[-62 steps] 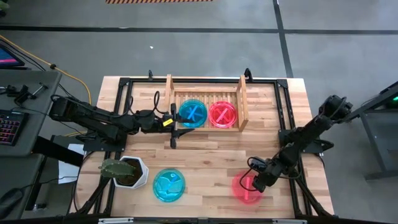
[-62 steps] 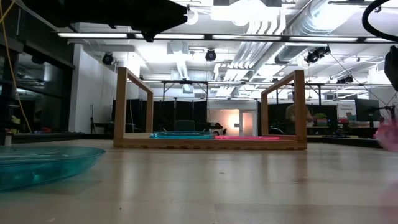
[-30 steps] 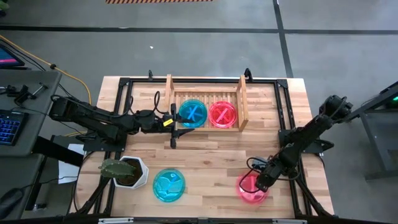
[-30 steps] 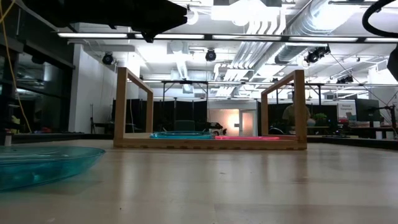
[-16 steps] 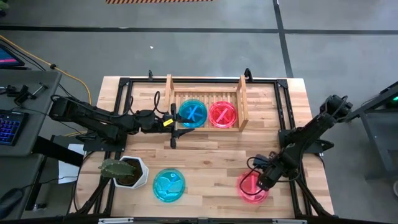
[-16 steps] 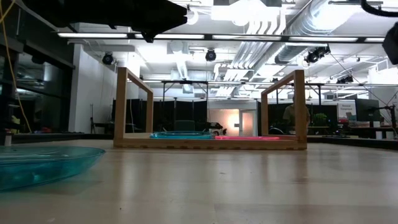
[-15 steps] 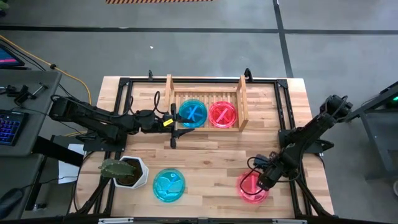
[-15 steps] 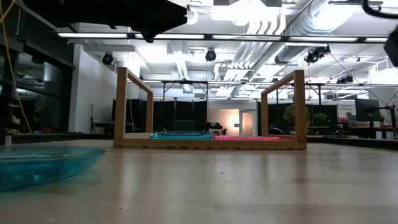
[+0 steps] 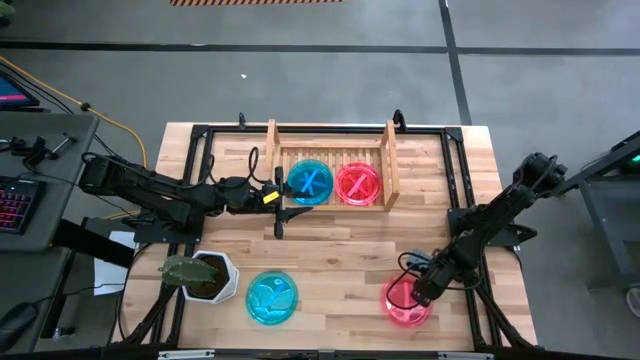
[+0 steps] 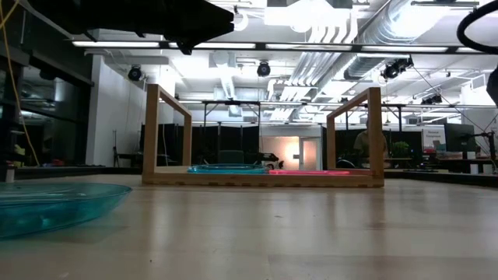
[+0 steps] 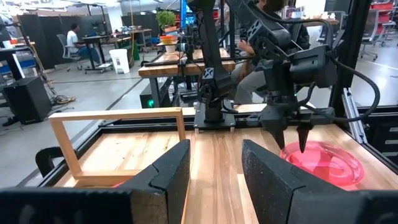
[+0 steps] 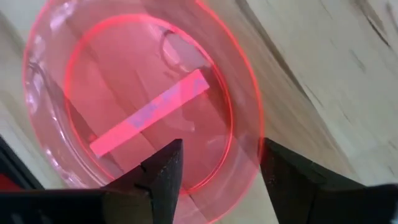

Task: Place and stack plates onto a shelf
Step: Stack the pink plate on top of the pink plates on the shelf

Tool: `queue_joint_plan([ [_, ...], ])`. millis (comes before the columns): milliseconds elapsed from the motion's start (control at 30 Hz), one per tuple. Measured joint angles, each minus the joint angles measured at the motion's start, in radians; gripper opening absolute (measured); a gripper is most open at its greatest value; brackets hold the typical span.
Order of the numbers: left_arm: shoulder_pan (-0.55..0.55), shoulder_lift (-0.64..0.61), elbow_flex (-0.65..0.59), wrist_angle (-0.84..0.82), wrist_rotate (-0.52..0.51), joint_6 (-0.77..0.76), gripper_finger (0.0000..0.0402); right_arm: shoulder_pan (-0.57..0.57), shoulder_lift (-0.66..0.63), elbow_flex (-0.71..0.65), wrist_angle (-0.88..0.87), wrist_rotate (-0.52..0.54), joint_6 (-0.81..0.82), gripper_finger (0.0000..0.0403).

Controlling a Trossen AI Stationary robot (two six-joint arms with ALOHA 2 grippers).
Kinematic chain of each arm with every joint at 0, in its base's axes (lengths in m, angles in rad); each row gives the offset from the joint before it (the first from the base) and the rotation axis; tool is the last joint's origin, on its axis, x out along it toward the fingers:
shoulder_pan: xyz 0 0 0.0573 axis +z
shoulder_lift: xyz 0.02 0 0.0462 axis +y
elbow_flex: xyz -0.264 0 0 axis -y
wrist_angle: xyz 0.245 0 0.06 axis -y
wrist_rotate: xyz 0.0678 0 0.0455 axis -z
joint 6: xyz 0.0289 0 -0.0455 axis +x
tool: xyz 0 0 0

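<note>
Where the butcher-block table (image 9: 340,250) spreads its pale wood planks inside a black frame, the largest thing on it is the shelf (image 9: 331,207), a light wooden rack with a slatted base and raised side rails, set at the middle of the far edge. Two round translucent plates lie flat in it side by side: a teal plate (image 9: 310,182) on the left part and a pink plate (image 9: 358,184) just beside it. A white hexagonal plant pot (image 9: 207,276) stands near the front left corner, with a second teal plate (image 9: 272,297) next to it along the front edge. Near the front right corner lies the loose pink plate (image 9: 404,301), glossy, with a raised rim and a bright strip across its floor. My right gripper (image 12: 214,162) hangs directly over that plate, fingers spread apart and holding nothing. My left gripper (image 9: 280,213) waits just in front of the shelf's left end, fingers parted and empty.
</note>
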Motion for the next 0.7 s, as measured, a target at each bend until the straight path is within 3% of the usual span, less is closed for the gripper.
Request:
queue_joint_plan([
  [400,0.0,0.0,0.0,-0.015,0.0,0.0,0.0133,0.0,0.0,0.0,0.008,0.07,0.026,0.0072],
  [567,0.0,0.0,0.0,-0.014,0.0,0.0,0.0133,0.0,0.006,0.0,0.005,0.088,0.045,0.0072],
  [700,0.0,0.0,0.0,-0.015,0.0,0.0,0.0133,0.0,0.054,0.001,0.027,0.076,0.041,0.0097],
])
